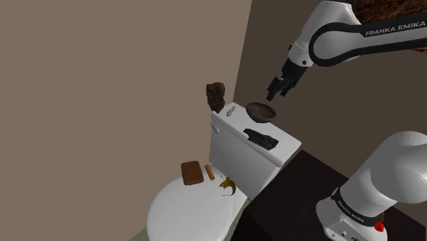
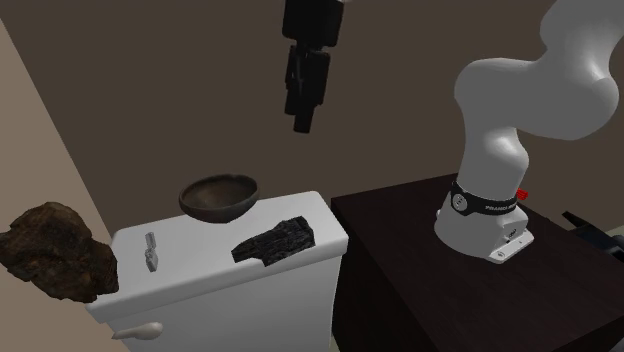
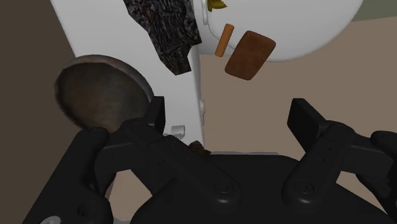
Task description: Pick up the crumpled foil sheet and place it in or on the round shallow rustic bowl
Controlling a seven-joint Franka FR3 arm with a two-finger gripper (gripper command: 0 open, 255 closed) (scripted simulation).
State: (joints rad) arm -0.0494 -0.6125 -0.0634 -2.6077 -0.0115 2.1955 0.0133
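The crumpled foil sheet [image 1: 263, 140] [image 2: 277, 241] [image 3: 164, 28] is a dark, wrinkled flat piece lying on the white toilet tank lid [image 1: 236, 127], at the end nearer my stand. The round shallow bowl [image 1: 261, 111] [image 2: 218, 196] [image 3: 102, 95], dark brown and empty, stands on the same lid just behind the foil, close to the wall. My gripper [image 1: 276, 92] [image 2: 303, 120] [image 3: 229, 114] hangs in the air above the bowl, pointing down. Its fingers stand wide apart, open, with nothing between them.
A brown rock-like lump [image 1: 216, 96] [image 2: 55, 250] sits at the tank's far end, a small grey piece [image 1: 231, 111] [image 2: 150, 252] beside it. On the toilet seat lid lie a brown block [image 1: 192, 172], a small orange cylinder [image 1: 210, 170] and a yellow-green scrap [image 1: 228, 185]. Walls stand close behind the tank.
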